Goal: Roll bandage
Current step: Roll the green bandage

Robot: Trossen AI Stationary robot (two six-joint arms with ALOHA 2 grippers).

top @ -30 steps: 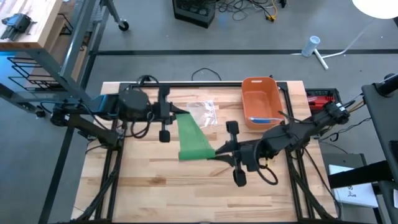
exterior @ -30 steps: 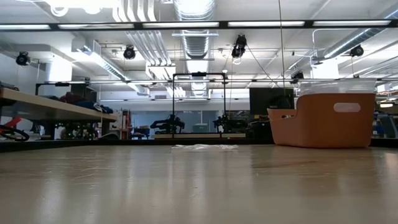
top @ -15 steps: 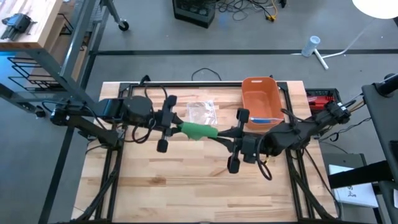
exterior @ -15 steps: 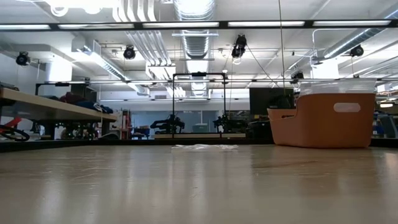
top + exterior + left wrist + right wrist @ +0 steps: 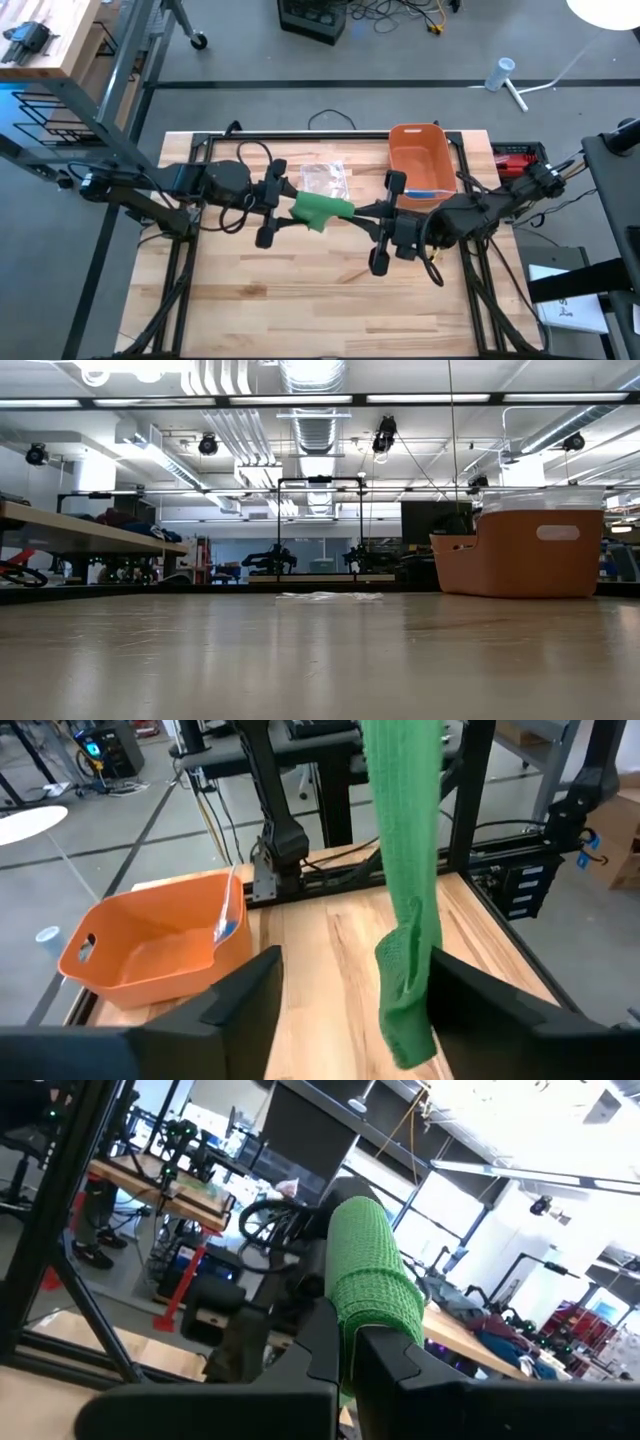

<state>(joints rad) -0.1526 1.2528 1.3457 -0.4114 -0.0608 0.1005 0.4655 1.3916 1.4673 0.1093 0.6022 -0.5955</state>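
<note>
The left gripper (image 5: 281, 199) has just released the bunched green woven bandage (image 5: 322, 209), now pinched only by the clenched right gripper (image 5: 366, 212), readying another wrap.

Orange bin (image 5: 419, 164) stands at far edge of wooden table (image 5: 300, 300); clear plastic bag (image 5: 324, 178) lies just beside it, apart.
</note>
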